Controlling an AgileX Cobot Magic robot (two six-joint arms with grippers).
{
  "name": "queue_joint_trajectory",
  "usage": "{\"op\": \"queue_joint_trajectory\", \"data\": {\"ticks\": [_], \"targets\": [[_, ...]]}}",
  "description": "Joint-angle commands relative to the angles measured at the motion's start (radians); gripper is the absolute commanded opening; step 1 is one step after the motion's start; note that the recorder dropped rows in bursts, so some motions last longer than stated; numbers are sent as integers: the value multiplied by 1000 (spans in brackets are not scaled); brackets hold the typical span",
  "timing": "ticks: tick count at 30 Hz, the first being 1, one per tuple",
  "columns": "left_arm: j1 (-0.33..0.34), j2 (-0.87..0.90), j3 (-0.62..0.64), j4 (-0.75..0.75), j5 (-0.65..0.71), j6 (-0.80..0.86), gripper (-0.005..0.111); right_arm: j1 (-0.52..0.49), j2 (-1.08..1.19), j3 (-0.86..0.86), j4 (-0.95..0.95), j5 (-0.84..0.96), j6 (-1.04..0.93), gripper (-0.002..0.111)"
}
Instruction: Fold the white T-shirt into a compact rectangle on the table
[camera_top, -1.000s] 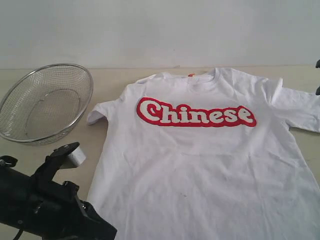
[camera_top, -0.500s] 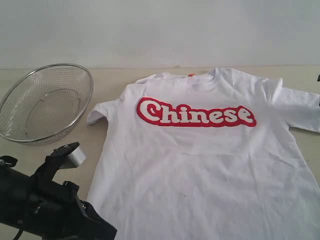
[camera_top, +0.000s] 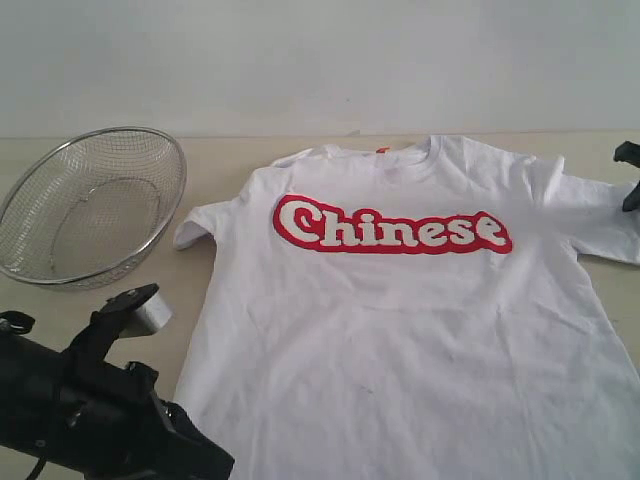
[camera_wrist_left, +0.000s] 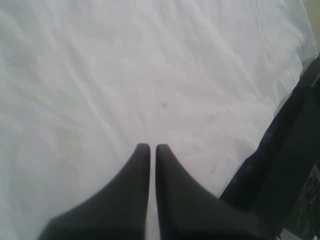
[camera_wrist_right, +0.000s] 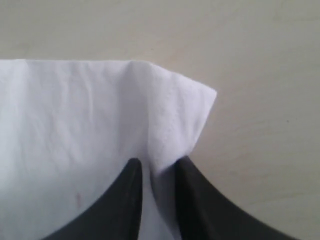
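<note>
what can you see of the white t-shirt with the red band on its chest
The white short-sleeved T-shirt lies spread flat, face up, on the pale beige table. Its cloth is lightly creased and cotton-like. White "Chinese" lettering on a red band crosses the chest, and an orange neck tag shows. The right gripper pinches one sleeve's edge.

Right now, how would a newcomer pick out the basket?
On the broad pale beige tabletop, find the white T-shirt with the red "Chinese" band. Left of its sleeve in the exterior view, apart from the cloth, sits a round silver wire-mesh basket. It is the only see-through metal thing there.
</note>
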Motion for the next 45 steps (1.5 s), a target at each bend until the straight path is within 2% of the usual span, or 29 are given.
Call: {"op": "queue_joint_trajectory", "data": {"ticks": [1, 2, 9, 27, 45], "targets": [[-3, -6, 2, -10, 3, 4, 5, 15, 26, 13, -14, 44, -12, 12], [-3, -6, 2, -10, 3, 4, 5, 15, 26, 13, -6, 51, -12, -1], [-3, -6, 2, -15, 3, 4, 5, 15, 17, 13, -4, 58, 9, 0], [-3, -6, 2, -15, 7, 4, 5, 23, -123, 13, 153, 119, -55, 0], [-3, -6, 2, -15, 6, 6, 5, 225, -123, 13, 226, 98, -55, 0]]}}
